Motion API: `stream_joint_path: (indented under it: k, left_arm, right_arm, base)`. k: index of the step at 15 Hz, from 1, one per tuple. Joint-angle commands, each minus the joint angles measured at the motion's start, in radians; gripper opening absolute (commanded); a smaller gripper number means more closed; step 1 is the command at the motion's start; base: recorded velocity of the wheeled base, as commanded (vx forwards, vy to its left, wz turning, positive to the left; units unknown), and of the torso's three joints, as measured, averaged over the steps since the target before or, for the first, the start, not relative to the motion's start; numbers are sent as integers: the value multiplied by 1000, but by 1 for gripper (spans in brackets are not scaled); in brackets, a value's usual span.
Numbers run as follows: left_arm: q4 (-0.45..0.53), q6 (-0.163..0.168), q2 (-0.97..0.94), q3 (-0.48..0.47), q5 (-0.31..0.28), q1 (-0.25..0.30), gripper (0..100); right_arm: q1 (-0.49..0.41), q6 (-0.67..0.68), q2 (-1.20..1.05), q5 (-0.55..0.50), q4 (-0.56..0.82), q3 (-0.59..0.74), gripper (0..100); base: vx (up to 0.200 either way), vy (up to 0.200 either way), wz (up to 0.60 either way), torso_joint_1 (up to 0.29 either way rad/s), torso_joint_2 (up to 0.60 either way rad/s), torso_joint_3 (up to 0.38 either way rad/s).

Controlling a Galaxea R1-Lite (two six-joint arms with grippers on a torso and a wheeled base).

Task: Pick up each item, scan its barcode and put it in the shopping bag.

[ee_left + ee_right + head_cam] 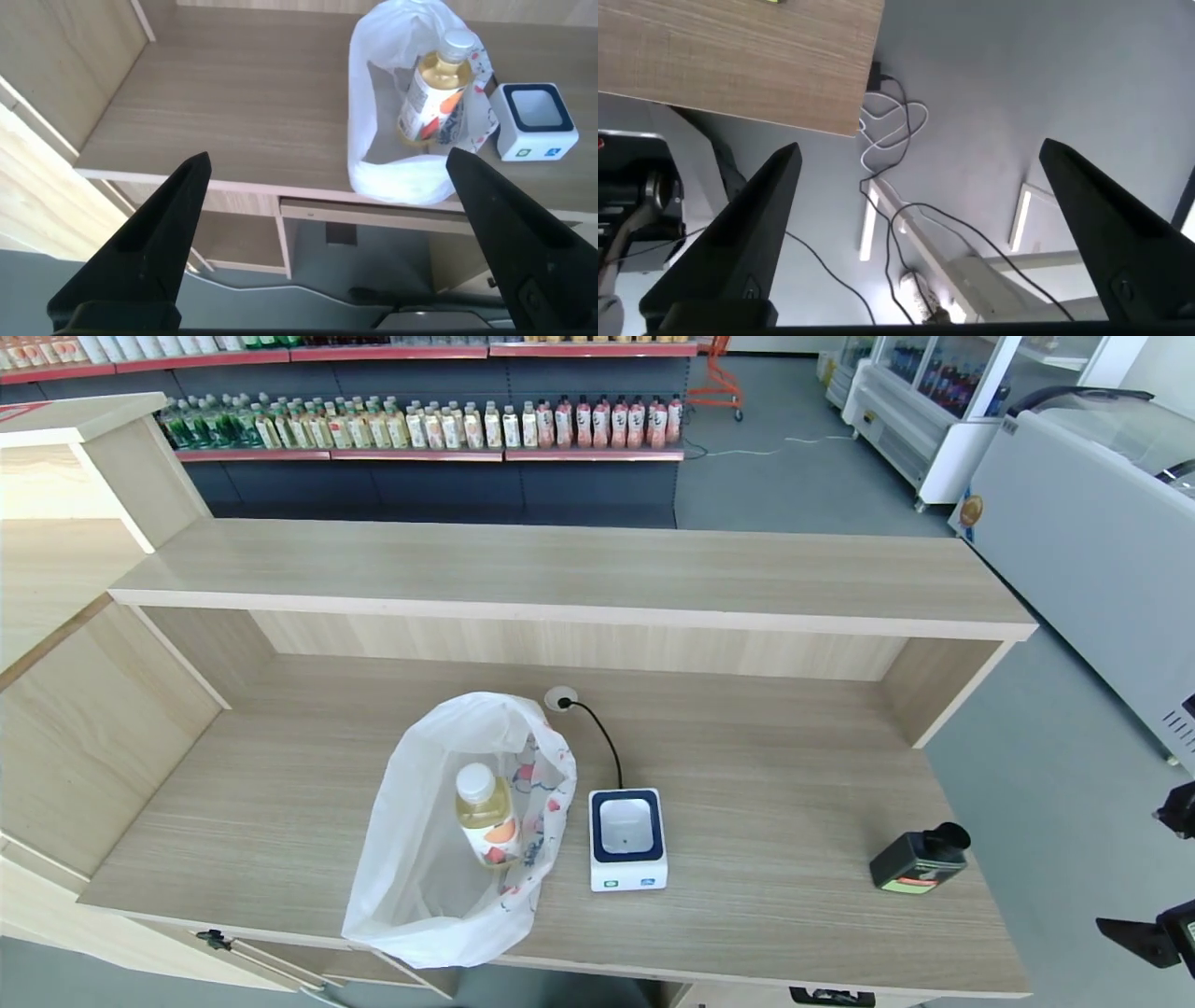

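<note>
Head view
- Step in hand: as I judged it, picking up the dark bottle [920, 863], the 1 item left outside the shopping bag [420, 877].
- Task's things: the dark bottle stood upright on the counter [747, 775], near the edge closest to the right gripper [1160, 875]. The scanner [627, 840] and then the bag lay further from those fingers. 1 drink bottle [485, 812] already stood inside the bag.
- Right arm pose: the gripper was off the counter's end, apart from the dark bottle, with its 2 fingers spread.
- Doing it well: bring the fingers over to the bottle first. Then bring 1 finger to each side of the bottle's body and close there, leaving the barcode side free for the scanner's window.

Left wrist view
- Left gripper [327, 163]: its 2 fingers were spread wide and held nothing.
- Pose: it was held back from the counter's front edge, with the fingers pointing toward the counter.
- Task's things: the bag, with the drink bottle inside, and the scanner lay well beyond the fingertips. Both were closer to 1 finger than to the other.

Right wrist view
- Right gripper [920, 154]: its fingers were wide apart and held nothing.
- Pose: it was off the counter, and the counter's corner lay beyond 1 fingertip.
- Rest: between the fingers were the floor and loose cables [896, 121].
</note>
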Motion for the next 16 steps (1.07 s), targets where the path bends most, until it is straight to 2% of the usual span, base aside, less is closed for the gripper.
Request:
stream_joint_path:
  k: [1,6,12,16]
  left_arm:
    - [0,-3,0,0,0,0,100]
    - [0,-4,0,0,0,0,100]
    - [0,-4,0,0,0,0,100]
    - [0,-4,0,0,0,0,100]
  right_arm:
    - [0,-23,36,0,-1,-2,100]
    - [18,-167,79,3,-1,4,100]
    - [215,-188,177,12,-9,-2,100]
    - [282,-215,347,21,-240,4,100]
  base:
    - [0,0,0,0,0,0]
    - [0,0,0,0,0,0]
    - [0,0,0,0,0,0]
    - [0,0,0,0,0,0]
